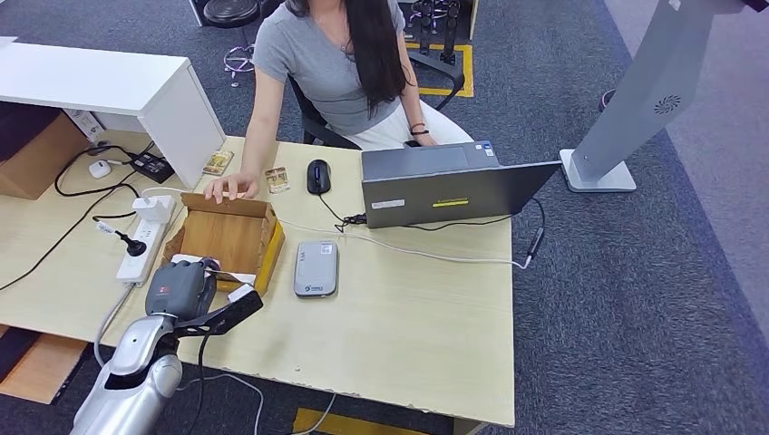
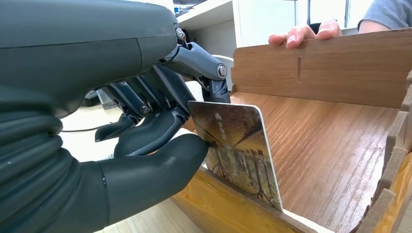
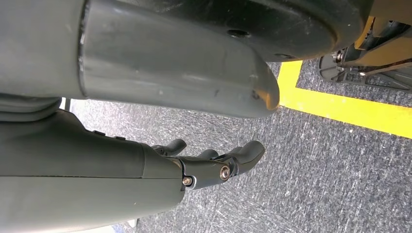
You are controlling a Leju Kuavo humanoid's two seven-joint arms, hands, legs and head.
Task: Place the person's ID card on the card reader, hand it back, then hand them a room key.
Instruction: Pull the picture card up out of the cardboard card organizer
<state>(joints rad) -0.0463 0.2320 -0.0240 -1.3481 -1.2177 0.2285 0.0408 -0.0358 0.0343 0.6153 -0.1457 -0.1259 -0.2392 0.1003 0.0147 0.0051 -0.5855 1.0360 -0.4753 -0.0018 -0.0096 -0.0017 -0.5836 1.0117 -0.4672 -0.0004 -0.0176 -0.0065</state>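
My left hand [image 1: 186, 288] is at the near wall of the open wooden box [image 1: 228, 237], left of the grey card reader [image 1: 316, 268]. In the left wrist view this hand [image 2: 145, 141] pinches a card [image 2: 238, 150] with a printed picture of trees between thumb and fingers. The card stands tilted over the box's near wall [image 2: 228, 204]. A person sits across the table, and their hand [image 1: 231, 188] rests on the box's far wall [image 2: 340, 68]. My right hand [image 3: 218, 167] hangs over the carpet, holding nothing, its fingers loosely extended.
An open laptop [image 1: 444, 186] with a cable stands right of centre, with a black mouse [image 1: 317, 175] beside it. Two small cards [image 1: 277, 179] lie near the person. A white power strip [image 1: 145, 240] with plugs lies left of the box. A white cabinet [image 1: 109, 86] occupies the far left.
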